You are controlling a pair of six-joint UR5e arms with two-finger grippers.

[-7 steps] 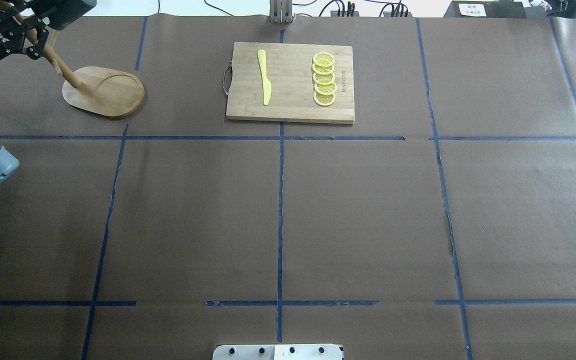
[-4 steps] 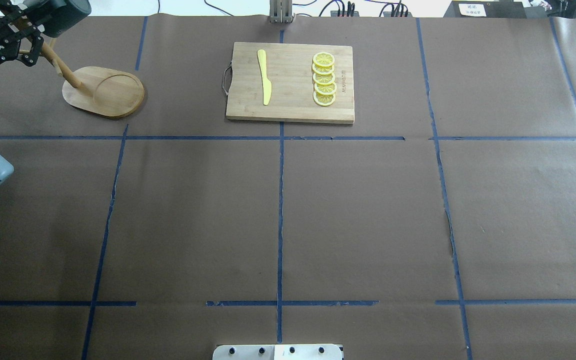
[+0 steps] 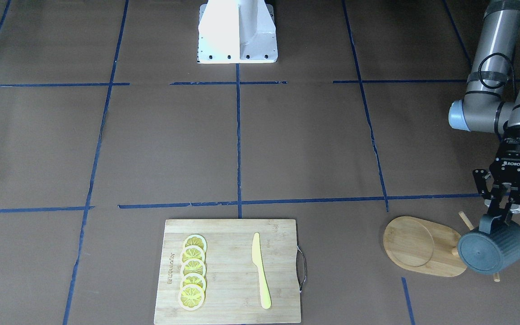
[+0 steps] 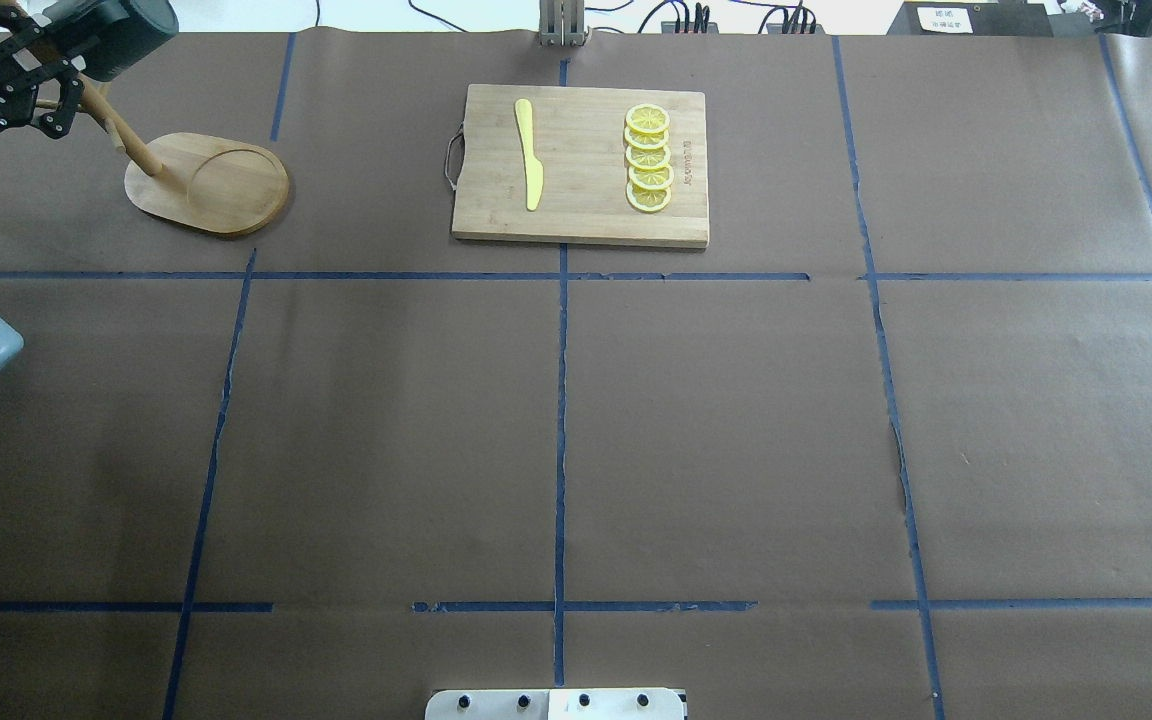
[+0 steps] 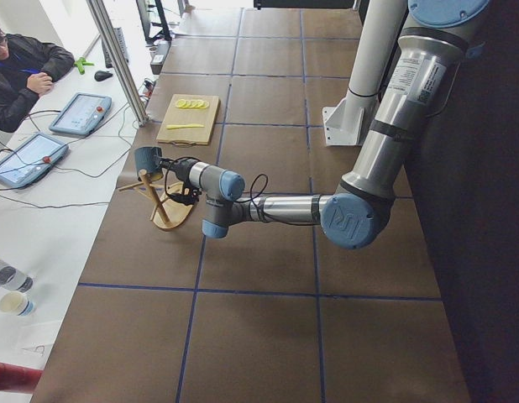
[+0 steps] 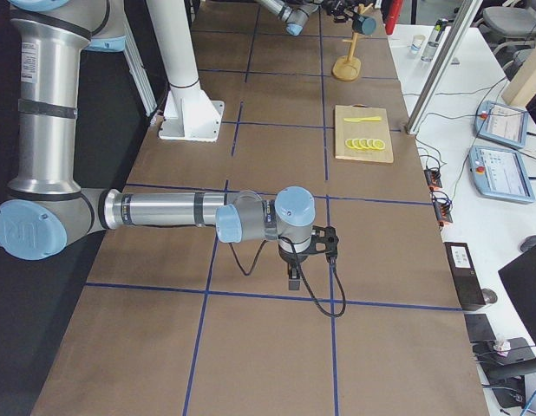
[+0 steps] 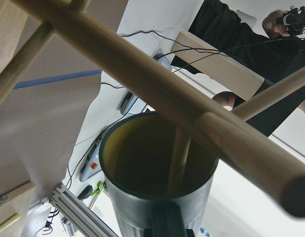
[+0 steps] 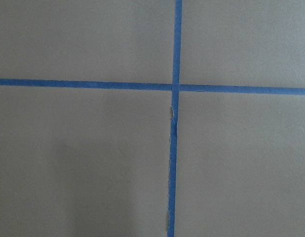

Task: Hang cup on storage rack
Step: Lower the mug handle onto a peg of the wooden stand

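Observation:
The dark teal cup (image 3: 492, 250) lies on its side in the air, held by its handle in my left gripper (image 3: 495, 220), which is shut on it. It hangs beside the post and pegs of the bamboo storage rack (image 3: 422, 247), over the post end of the oval base. In the overhead view the cup (image 4: 114, 30) and left gripper (image 4: 58, 58) are at the far left corner, above the rack (image 4: 211, 185). The left wrist view shows the cup's yellow inside (image 7: 142, 158) with rack pegs (image 7: 142, 74) crossing close in front. My right gripper (image 6: 294, 270) points down at the table; it is open.
A bamboo cutting board (image 4: 586, 215) with a yellow knife (image 4: 530, 150) and several lemon slices (image 4: 648, 158) lies at the back middle. Blue tape lines cross the brown table cover (image 4: 736, 430). A person sits beyond the table's back edge.
My left gripper has moved a little to the left in the overhead view with the cup in it. The rack and board have not moved.

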